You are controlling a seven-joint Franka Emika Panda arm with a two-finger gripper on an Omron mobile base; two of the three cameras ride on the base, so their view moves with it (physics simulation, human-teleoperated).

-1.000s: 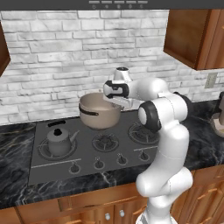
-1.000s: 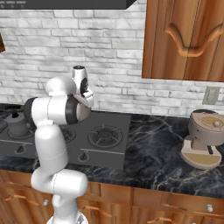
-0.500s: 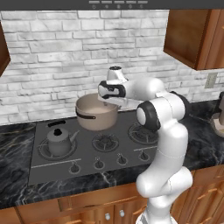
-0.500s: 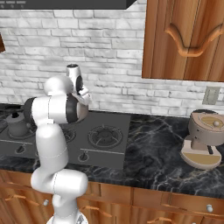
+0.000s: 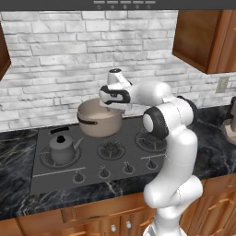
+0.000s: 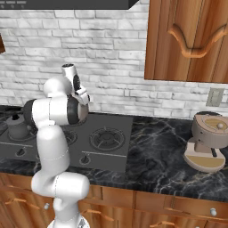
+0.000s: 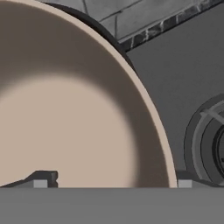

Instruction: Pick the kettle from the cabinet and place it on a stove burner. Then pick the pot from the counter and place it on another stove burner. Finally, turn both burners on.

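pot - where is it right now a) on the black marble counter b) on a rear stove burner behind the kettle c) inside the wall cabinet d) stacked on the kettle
b: the pot sits at the back of the cooktop, behind and right of the kettle on the front left burner, with the open gripper at its rim.

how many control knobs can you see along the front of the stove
4, in a row along the cooktop's front edge in the left base view: far left, next, next, and one beside the arm.
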